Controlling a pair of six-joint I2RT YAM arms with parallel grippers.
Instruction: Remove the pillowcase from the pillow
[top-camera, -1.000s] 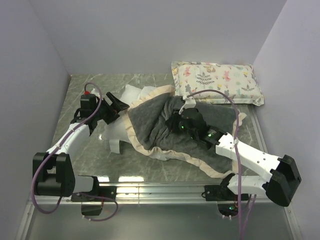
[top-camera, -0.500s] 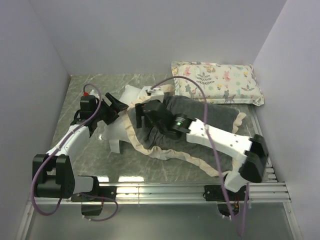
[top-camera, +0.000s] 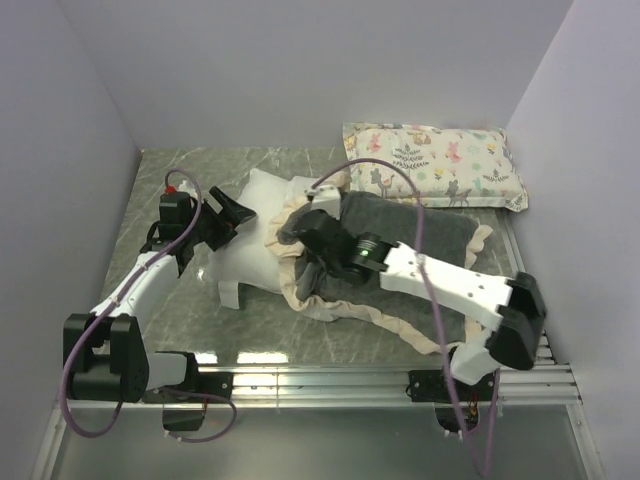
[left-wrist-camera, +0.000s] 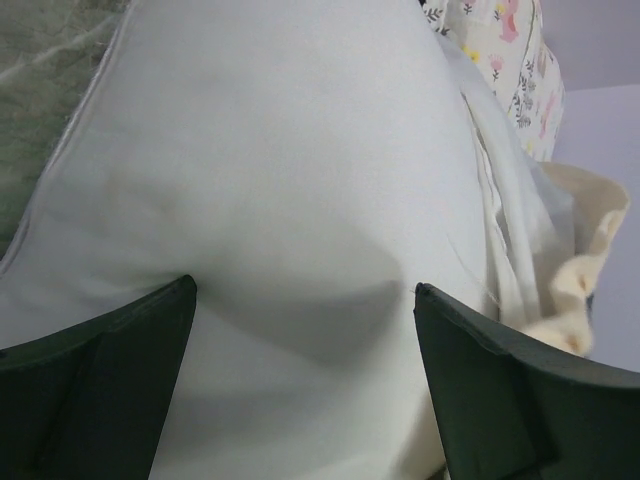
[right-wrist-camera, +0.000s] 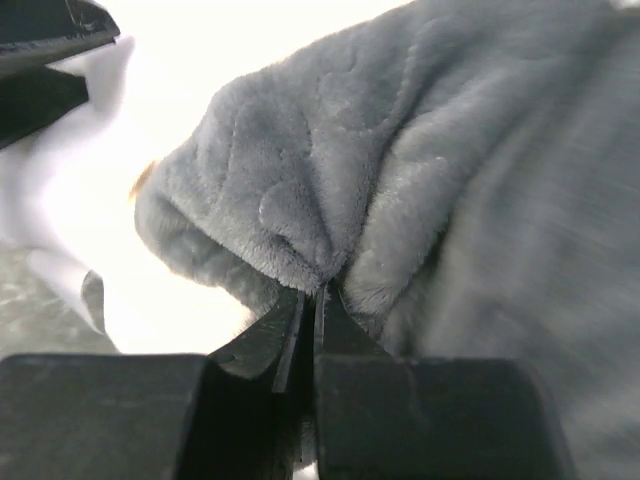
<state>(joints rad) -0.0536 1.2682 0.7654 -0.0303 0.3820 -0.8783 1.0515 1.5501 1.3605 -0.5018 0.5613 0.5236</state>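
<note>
Now the right gripper (right-wrist-camera: 312, 298) is pinched tight on a fold of the grey pillowcase (top-camera: 410, 235), right at its ruffled mouth, mid-table. Out of that mouth pokes the white pillow (top-camera: 245, 250), its bare end toward the table's (top-camera: 180, 330) left edge. Over there the left gripper (left-wrist-camera: 305, 300) stands wide, fingers (left-wrist-camera: 95, 385) straddling the pillow's bulging end, clamping nothing. A printed cushion (top-camera: 435, 165) sits apart in the far right corner.
</note>
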